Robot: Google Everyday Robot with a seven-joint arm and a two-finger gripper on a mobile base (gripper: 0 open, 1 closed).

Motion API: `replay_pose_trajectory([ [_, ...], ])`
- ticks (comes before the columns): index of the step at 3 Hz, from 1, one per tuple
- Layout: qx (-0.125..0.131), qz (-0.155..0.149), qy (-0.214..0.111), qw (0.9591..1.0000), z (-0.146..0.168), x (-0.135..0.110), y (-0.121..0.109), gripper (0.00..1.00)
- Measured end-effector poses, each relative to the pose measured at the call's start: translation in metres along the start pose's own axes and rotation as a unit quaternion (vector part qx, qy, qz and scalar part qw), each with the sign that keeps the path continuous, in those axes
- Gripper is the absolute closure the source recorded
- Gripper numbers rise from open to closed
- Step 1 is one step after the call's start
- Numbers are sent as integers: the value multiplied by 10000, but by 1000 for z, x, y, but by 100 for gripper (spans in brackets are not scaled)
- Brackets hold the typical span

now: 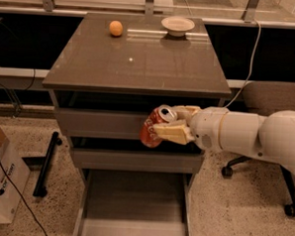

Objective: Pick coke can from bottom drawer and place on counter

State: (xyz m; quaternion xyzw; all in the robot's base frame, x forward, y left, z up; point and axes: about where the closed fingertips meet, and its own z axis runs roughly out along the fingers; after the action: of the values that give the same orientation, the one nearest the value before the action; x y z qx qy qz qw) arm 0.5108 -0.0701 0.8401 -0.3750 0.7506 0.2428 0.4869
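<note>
Claw (168, 122) gripping coke can (154, 127) — white lettering unreadable, tilted, above open bottom drawer (133, 208), below counter (140, 60) edge

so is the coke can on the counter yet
No, the gripper holds the coke can in front of the closed drawers, below the front edge of the counter.

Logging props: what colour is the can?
Coke can: red, silver top, in tool before drawers; camera view.
</note>
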Motion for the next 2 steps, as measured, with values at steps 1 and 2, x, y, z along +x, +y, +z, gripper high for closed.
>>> replay_pose_trajectory([
  [1, 340, -424, 178, 9984, -5, -47, -16, 100],
  [2, 624, -666, 363, 9952, -4, -91, -38, 100],
])
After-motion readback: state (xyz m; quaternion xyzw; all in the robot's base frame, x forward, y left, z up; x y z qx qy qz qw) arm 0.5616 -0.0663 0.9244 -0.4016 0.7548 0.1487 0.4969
